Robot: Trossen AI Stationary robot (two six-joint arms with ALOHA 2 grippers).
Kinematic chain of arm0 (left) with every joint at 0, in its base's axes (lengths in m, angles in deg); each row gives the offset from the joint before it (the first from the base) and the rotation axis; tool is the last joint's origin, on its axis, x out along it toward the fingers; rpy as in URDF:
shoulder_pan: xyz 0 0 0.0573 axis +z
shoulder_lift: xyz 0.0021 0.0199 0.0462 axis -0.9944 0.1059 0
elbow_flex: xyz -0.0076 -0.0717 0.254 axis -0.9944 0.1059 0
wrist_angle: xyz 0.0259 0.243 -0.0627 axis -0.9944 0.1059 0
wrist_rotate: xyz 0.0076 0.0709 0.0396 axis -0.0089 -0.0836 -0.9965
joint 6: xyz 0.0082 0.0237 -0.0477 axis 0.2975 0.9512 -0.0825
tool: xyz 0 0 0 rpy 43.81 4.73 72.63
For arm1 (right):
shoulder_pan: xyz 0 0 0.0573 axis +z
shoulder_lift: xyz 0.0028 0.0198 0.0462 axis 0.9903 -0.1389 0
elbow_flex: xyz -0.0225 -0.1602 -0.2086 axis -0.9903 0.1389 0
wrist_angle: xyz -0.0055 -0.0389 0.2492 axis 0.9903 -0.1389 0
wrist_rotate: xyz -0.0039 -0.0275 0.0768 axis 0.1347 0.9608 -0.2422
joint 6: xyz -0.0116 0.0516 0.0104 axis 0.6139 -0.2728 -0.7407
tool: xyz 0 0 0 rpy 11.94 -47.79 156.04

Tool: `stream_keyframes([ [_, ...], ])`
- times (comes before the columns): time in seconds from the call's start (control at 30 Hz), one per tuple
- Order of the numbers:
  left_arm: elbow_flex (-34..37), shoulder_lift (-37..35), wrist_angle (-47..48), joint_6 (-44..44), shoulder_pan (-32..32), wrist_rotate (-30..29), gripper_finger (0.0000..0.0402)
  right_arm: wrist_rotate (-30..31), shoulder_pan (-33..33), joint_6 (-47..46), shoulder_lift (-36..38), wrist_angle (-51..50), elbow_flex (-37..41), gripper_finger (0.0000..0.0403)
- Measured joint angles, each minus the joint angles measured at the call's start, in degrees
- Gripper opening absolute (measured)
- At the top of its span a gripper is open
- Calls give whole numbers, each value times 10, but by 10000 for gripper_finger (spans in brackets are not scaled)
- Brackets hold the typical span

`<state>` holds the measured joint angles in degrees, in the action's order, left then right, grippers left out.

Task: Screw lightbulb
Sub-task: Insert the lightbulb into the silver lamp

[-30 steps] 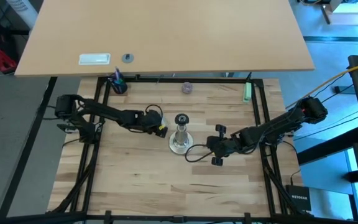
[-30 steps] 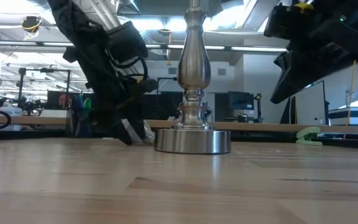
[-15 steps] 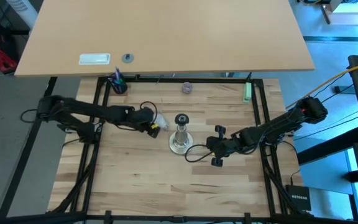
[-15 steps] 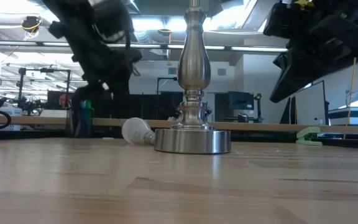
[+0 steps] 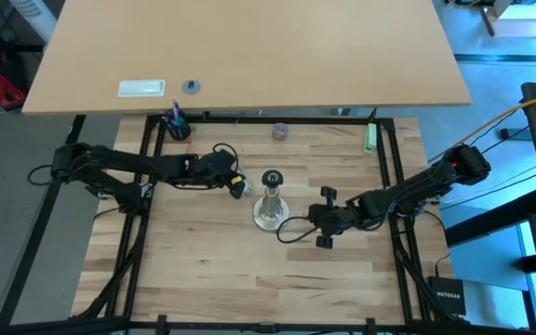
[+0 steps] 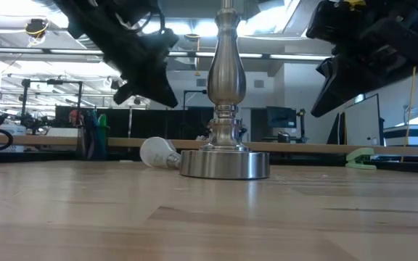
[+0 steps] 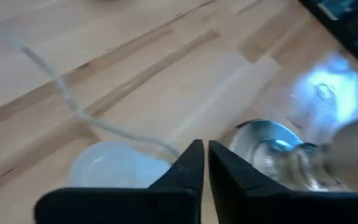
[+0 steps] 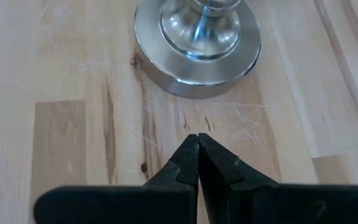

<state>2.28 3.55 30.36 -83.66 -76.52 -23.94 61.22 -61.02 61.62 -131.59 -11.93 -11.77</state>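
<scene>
The white frosted lightbulb lies on its side on the table, its narrow base toward the silvery lamp stand. It also shows in the high view and the left wrist view. My left gripper is shut and empty. It hangs above the bulb, clear of it, left of the stand. My right gripper is shut and empty. It is held above the table on the stand's right side, pointing at the stand's round base.
My right arm's dark cable loops above the table at my right gripper. A cup of pens, a small greyish knob and a green object sit along the far edge.
My left gripper has risen from the table beside the stand and drawn back a little toward the table's left and far edges. The bulb, hidden behind the gripper a second ago, now lies uncovered on the table.
</scene>
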Motion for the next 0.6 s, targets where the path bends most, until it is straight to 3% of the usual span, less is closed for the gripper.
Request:
stream_keyframes([
  [0.1,0,0,25,-30,17,8,61,0,0,1,0,7,0,10],
  [0.43,0,0,48,-75,64,84,286,-6,0,6,0,5,0,10],
  [0.6,2,3,68,-157,37,73,335,-6,0,6,0,5,0,10],
])
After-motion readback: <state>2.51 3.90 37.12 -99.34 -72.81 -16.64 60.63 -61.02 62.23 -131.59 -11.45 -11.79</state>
